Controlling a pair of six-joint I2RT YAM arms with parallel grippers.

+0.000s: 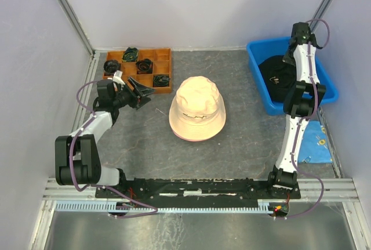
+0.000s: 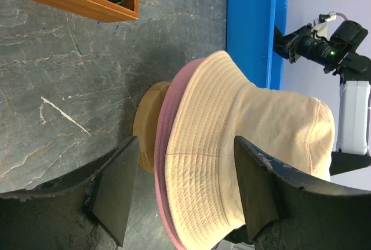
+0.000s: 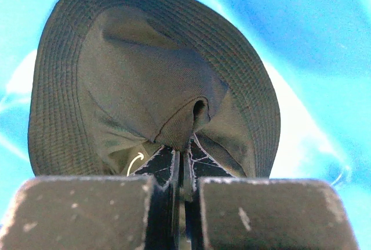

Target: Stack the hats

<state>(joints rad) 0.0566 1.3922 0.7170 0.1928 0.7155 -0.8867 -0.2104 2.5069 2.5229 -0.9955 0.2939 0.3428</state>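
1. Top view: the beige hat [image 1: 198, 109] sits mid-counter [image 1: 232, 157], so I judge the stack begun. The black hat [image 1: 273, 76] lies in the bin [image 1: 253, 64], not yet stacked. The tray [image 1: 170, 70] holds dark bundles [image 1: 144, 65].
2. Left wrist: my left hand [image 2: 185, 142] gapes wide and empty, facing the beige hat. That hat covers a pink hat [image 2: 164, 145] on the stand [image 2: 148, 128].
3. Right wrist: my right hand [image 3: 182, 160] is pinched tight on the black hat's crown, inside the bin. Carrying it to the stack remains.
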